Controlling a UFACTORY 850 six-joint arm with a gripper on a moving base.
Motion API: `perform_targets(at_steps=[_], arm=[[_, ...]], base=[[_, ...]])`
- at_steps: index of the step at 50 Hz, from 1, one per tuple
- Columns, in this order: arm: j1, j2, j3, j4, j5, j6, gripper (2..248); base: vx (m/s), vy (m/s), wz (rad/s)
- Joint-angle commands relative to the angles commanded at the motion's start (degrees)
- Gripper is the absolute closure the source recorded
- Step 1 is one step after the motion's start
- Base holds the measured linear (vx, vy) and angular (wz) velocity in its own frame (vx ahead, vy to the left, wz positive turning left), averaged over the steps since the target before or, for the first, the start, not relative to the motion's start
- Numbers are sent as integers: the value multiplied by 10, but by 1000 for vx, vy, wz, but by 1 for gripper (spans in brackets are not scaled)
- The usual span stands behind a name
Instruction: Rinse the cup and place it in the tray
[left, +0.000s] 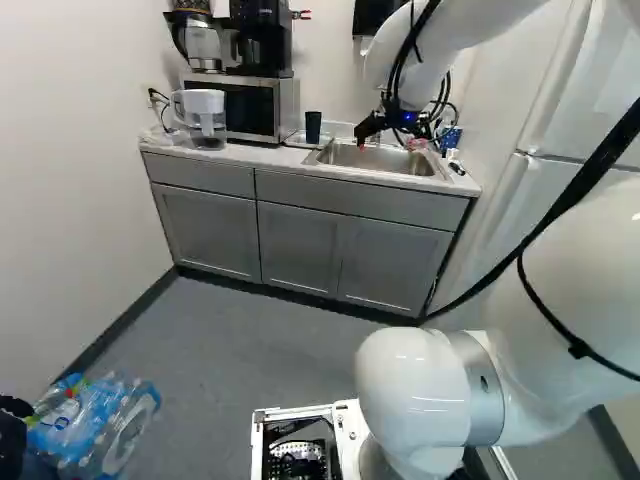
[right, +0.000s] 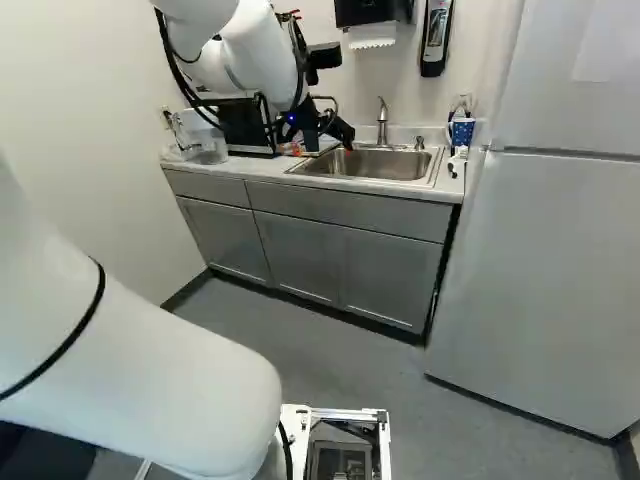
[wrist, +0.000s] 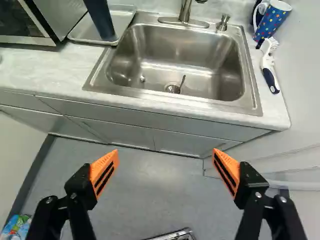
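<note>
The gripper (wrist: 165, 152) hangs spread and empty, with the dark cup (wrist: 100, 19) upright on the tray (wrist: 121, 21) ahead, between sink (wrist: 175, 62) and microwave (left: 262, 108), so reaching it likely means angling toward the microwave.

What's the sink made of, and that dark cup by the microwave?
The sink looks like stainless steel with a satin finish: it's silvery grey with soft, blurry shine. The dark cup has plain, even colour and little shine, so maybe matte plastic, but coated metal could look the same.
</note>
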Motion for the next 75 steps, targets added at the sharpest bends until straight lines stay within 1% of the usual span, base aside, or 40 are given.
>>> perform_targets(at_steps=[19,38,57,75], arm=[[6,3,36,8,53,-8,3],[15,7,88,20,128,-19,3],[26,12,155,35,227,-33,3],[39,17,234,53,343,-50,3]], base=[[0,0,0],[0,0,0],[0,0,0],[0,0,0]])
